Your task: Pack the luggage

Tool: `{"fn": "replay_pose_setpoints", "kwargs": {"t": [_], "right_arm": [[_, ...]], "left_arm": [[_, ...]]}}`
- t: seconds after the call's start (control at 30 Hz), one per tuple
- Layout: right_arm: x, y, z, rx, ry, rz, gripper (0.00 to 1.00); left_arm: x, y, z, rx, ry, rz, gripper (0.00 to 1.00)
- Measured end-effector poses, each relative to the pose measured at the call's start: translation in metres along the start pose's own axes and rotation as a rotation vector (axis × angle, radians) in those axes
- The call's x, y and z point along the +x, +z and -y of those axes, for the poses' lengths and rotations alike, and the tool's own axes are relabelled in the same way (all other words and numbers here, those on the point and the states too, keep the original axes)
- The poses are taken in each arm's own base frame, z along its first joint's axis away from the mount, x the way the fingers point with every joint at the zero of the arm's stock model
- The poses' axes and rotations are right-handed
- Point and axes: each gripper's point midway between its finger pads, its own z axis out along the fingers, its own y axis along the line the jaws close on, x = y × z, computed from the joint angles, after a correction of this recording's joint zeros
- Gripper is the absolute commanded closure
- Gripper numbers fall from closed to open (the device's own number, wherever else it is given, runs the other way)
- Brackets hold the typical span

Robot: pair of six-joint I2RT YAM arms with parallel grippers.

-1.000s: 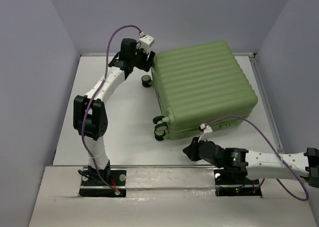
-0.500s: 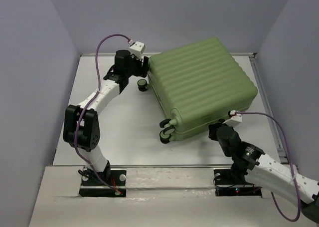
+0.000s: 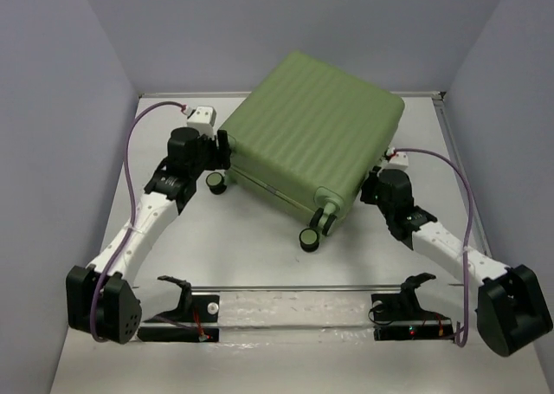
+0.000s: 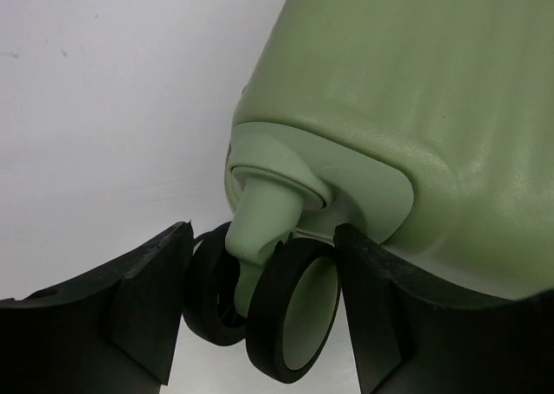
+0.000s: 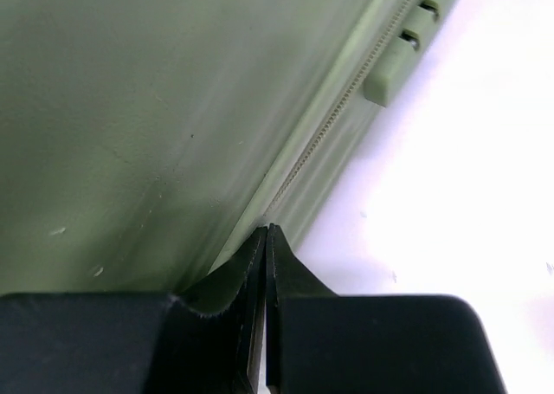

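Light-green suitcase (image 3: 316,125): one counted. Casters seen from above: two, left caster (image 3: 215,182), near caster (image 3: 309,238). Grippers: two, left gripper (image 3: 222,154), right gripper (image 3: 370,186). Purple cables: two, left cable (image 3: 129,177), right cable (image 3: 471,221).

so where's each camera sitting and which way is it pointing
top external: above and behind the robot, facing down at the table; both arms and the luggage show.
left wrist: on the left arm, facing the luggage's corner; the open left fingers straddle a wheel.
right wrist: on the right arm, facing the luggage's side and zipper; the shut right fingers show at the bottom.
shared: top external also shows the left arm's tip at that corner; all three see the green shell.
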Motion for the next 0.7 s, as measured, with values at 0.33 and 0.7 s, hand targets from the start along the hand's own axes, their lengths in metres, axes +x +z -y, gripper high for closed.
{"fn": "replay_pose_setpoints", "kwargs": {"t": [0.33, 0.7], "right_arm": [[-0.019, 0.034, -0.005, -0.094, -0.020, -0.104, 0.86], [-0.044, 0.048, 0.019, -0.096, -0.068, -0.149, 0.37]], "left_arm": [[0.031, -0.050, 0.015, 0.097, -0.172, 0.049, 0.94], [0.038, -0.077, 0.053, 0.309, -0.496, 0.103, 0.94]]}}
